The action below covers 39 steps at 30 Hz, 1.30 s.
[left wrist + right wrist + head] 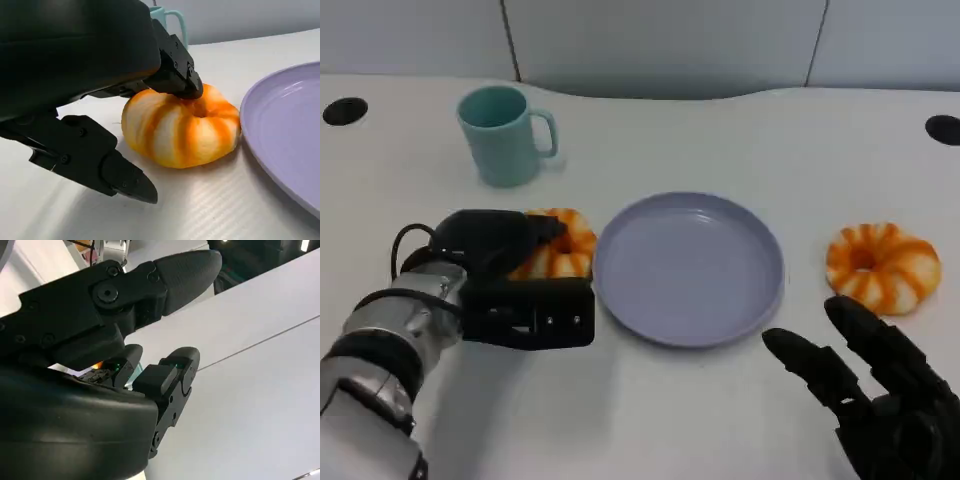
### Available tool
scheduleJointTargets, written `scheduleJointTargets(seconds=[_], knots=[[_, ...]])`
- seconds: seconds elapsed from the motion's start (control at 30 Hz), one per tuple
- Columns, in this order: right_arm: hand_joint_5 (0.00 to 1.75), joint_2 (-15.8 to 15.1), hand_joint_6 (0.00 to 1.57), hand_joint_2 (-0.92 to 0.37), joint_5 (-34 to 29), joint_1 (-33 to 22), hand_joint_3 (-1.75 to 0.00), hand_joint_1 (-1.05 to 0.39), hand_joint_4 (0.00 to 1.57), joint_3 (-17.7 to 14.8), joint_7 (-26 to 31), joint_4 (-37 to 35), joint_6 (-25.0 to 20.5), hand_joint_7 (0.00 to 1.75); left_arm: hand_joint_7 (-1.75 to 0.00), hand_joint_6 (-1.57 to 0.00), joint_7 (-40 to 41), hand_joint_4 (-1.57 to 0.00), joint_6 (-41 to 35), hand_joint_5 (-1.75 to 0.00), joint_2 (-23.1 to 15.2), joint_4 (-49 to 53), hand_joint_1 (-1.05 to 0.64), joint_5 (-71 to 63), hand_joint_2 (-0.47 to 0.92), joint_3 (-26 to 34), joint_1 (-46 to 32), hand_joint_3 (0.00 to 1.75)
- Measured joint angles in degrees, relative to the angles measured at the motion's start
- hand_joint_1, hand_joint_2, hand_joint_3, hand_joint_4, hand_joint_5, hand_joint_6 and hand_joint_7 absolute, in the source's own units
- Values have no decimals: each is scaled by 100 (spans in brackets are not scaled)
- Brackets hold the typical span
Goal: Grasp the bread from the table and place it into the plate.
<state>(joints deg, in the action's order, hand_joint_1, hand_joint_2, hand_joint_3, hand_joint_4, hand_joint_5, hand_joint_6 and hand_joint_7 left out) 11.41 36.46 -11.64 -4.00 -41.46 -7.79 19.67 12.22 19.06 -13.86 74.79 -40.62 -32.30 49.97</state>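
- The left hand (510, 275) is over the bread (560, 245) on the left part of the table (720, 130). In the left wrist view one upper finger (182, 82) presses on the top of the bread, at its centre dimple, while the lower finger (110, 170) lies on the table just beside it, not yet touching. I judge the hand to be closing round the bread, not clamped on it; the bread rests fully on the table.
- This bread lies just beside the left rim of the purple plate (760, 300), almost touching it. From the hand, the plate lies directly to the robot's right, so the carry is short and sideways, after a lift high enough to clear the raised rim.
- The bread is a round ring with no long axis; the fingers can close across it from any side.
- A second bread (882, 265) sits near the right edge, apart from the plate's right rim. The right hand (880, 395) hovers just in front of it, fingers spread, holding nothing.
- The left hand is much the nearer to its bread, already in contact, so the next move falls to it.
- A teal mug (505, 135) stands behind the left hand, toward the table's far edge, clear of the path to the plate.
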Motion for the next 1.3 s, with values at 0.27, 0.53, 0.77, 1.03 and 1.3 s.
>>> scheduleJointTargets(seconds=[0.27,0.53,0.77,1.03,1.3], knots=[[41,-4,74,-92,17,-90,-12,-61,60,32,-8,8,105,0,-4,-60,925,-68,-73,-10,99,119,3,-262,83,-182,-68,1],[41,-5,74,-92,26,-111,-12,-61,60,51,-8,8,123,0,-2,-61,1004,-69,-73,-8,99,134,3,-321,84,-184,-68,0],[41,-6,74,-92,27,-116,-12,-61,60,57,-8,8,132,0,-2,-62,1024,-70,-73,-6,99,135,3,-322,84,-183,-68,0],[41,-6,75,-92,27,-141,-10,-60,61,88,-6,19,182,0,-12,-92,1213,-98,-72,-17,137,161,10,-339,84,-188,-75,0],[41,-10,75,-92,113,-237,-10,-60,61,115,-6,70,188,0,-11,-109,2189,-114,-129,-20,394,242,13,-429,84,-248,-230,0]])
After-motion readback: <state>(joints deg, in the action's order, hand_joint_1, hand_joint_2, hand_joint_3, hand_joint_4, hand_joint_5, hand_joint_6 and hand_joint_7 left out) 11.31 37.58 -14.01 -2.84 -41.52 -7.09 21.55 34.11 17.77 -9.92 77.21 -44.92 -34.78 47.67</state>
